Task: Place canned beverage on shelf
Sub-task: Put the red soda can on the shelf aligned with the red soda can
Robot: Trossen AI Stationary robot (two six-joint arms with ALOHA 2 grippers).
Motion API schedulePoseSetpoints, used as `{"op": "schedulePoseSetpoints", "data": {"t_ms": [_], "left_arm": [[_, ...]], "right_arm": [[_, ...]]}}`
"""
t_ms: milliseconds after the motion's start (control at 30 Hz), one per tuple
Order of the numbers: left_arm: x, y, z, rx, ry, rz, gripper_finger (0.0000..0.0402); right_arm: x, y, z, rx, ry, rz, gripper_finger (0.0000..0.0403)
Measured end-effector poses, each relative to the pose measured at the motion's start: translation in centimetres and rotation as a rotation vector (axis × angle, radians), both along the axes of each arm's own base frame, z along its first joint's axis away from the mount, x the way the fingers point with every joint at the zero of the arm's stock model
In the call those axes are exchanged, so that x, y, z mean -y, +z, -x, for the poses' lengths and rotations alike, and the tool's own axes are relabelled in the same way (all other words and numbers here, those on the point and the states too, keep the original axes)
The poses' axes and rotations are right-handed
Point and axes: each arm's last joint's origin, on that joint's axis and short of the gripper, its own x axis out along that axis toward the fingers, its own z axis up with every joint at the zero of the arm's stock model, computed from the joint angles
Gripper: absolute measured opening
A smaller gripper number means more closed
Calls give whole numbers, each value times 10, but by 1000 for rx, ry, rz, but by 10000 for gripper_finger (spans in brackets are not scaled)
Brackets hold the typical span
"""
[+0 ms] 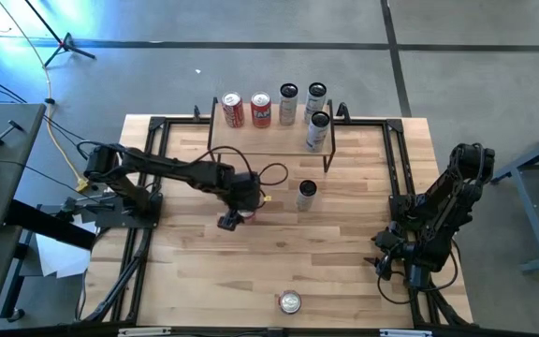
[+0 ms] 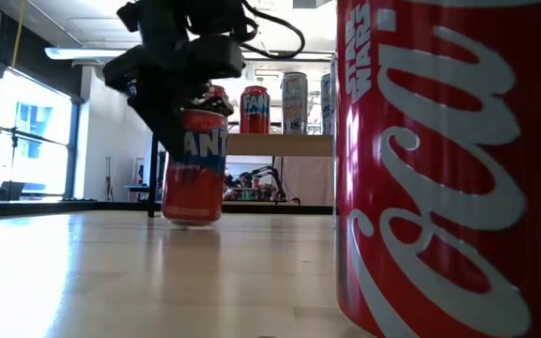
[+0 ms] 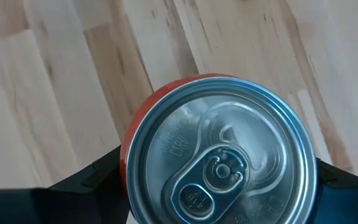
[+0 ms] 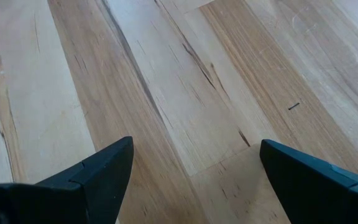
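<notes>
Coca-Cola can [image 2: 449, 169], nearest the low camera. Table [image 1: 344, 253]. Shelf [image 1: 269, 136], five cans on top. Right gripper [image 4: 191, 180], parked, jaws wide, empty. Left gripper [image 1: 235, 217], jaws closed around upright Fanta can [image 2: 193, 164], mid-table.

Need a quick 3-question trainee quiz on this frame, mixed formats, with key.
1. Multiple choice: what holds the Fanta can? A) left gripper B) right gripper C) nothing
2. True or false: the right gripper's jaws are shut.
3. Fill in: apart from the gripped one, ___ cans stand on the table, off the shelf.
Key: 1 A; 2 false; 3 two: the silver can and the cola can.
</notes>
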Motion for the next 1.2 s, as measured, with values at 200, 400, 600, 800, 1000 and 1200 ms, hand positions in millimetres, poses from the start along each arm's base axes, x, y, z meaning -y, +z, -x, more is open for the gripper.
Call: {"op": "schedulePoseSetpoints", "data": {"t_ms": [200,400,600,800,1000,1200], "left_arm": [[0,-3,1,15,-103,-39,275],[0,-3,-1,48,-234,-95,282],[1,-2,-2,73,-280,-84,285],[1,-2,-3,72,-238,-55,295],[0,-1,-4,80,-195,-28,333],[0,-1,-5,90,-176,-21,357]], "right_arm": [[0,0,0,0,0,0,339],[0,0,0,0,0,0,339],[0,0,0,0,0,0,339],[0,0,0,0,0,0,339],[0,0,0,0,0,0,339],[0,0,0,0,0,0,339]]}}
